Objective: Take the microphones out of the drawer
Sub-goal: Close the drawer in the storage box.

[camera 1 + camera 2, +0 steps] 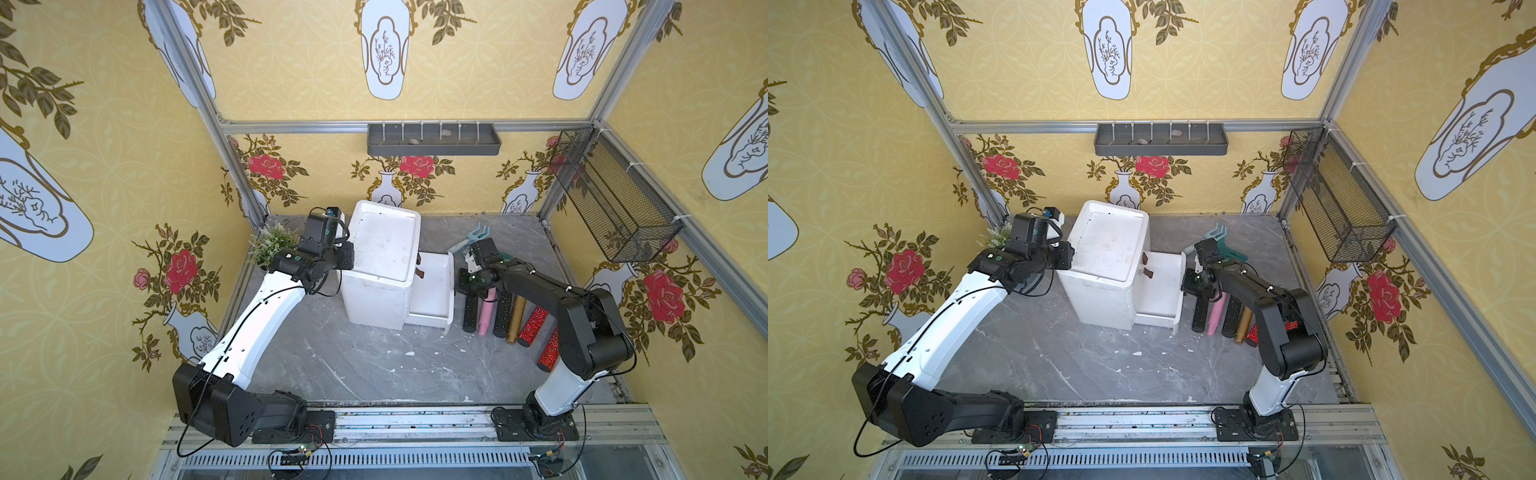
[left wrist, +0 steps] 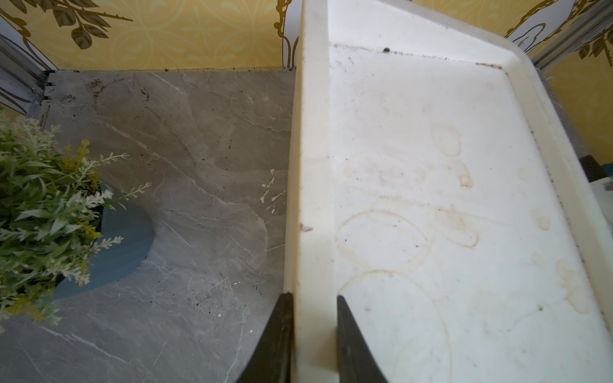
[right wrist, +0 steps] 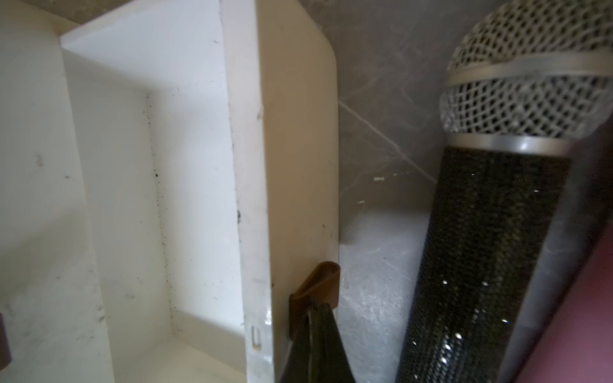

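With right pincer [image 3: 313,311] pressed together on the brown handle [image 3: 315,282], seemingly pinching it, slide the drawer [image 1: 432,286] straight along its track, clear of the black microphone [image 3: 491,232] lying outside it on the desk [image 1: 353,365], just beside the drawer front, toward the right edge; brace with left pincer [image 2: 314,296] clamped on the cabinet [image 1: 382,249] rim; drawer bare inside as far as seen; farther, wall tray [image 1: 432,148] with two pebbles [image 1: 444,133].

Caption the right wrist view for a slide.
End effector shut on handle of open drawer; microphone lies beside it on table.

Left arm [image 1: 257,328], right arm [image 1: 573,316], white shells, black joints, thin black cables, dark left gripper [image 2: 313,295] fingers [image 2: 278,341]
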Motion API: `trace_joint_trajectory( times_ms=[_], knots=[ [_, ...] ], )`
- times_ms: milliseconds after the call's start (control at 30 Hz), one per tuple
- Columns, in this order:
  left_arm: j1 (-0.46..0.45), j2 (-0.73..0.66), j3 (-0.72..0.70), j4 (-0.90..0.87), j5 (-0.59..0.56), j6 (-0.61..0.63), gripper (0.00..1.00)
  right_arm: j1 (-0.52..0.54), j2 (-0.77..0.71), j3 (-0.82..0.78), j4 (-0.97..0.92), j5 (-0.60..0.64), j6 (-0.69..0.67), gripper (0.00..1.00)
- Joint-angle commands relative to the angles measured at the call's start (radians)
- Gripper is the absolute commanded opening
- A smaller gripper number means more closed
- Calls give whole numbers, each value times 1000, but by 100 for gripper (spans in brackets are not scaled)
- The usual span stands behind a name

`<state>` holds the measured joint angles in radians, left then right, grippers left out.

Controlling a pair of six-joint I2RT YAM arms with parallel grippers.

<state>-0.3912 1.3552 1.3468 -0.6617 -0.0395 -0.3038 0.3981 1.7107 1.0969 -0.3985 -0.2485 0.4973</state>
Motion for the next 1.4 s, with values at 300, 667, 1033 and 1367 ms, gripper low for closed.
trace_joint_trajectory(
  times_ms=[300,667,1033,1367],
  knots=[
    [-1,3,-10,-72,70,-41,0,77,66,77,40,-15,24,0],
    [-2,1,-12,-70,69,-41,0,119,156,128,153,-148,71,0],
    [-1,7,-12,-64,79,-47,0,142,221,108,369,-288,173,0],
    [-2,7,-15,-60,79,-48,0,149,221,97,423,-314,187,0]
  ],
)
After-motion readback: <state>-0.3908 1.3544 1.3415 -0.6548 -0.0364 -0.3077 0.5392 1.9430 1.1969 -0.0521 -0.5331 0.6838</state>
